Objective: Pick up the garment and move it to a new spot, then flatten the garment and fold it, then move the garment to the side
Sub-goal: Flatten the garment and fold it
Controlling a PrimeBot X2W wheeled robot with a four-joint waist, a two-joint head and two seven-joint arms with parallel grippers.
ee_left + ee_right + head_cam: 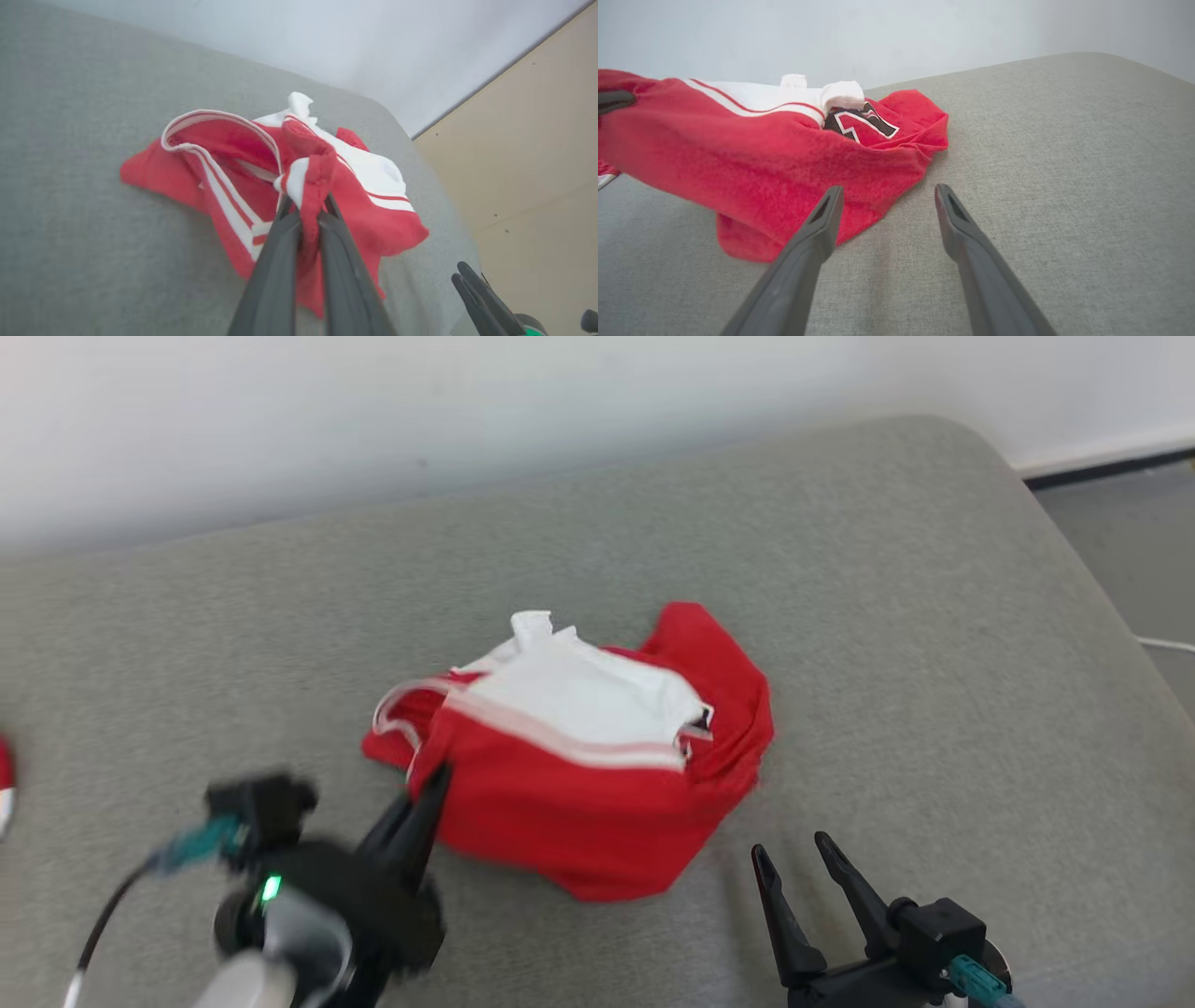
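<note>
Left claw (435, 782) pinched closed, right claw (790, 845) spread wide, both pointing forward

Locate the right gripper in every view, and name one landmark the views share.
Head view: the right gripper sits at the lower right, open, just right of the garment.
Left wrist view: the right gripper is in the bottom right corner, past the garment's right edge.
Right wrist view: the right gripper rises from the bottom middle, with the garment to the upper left.
Shared landmark: the red and white garment on the grey cushion.

Red white-striped garment (579, 807), grey surface (887, 616)
</note>
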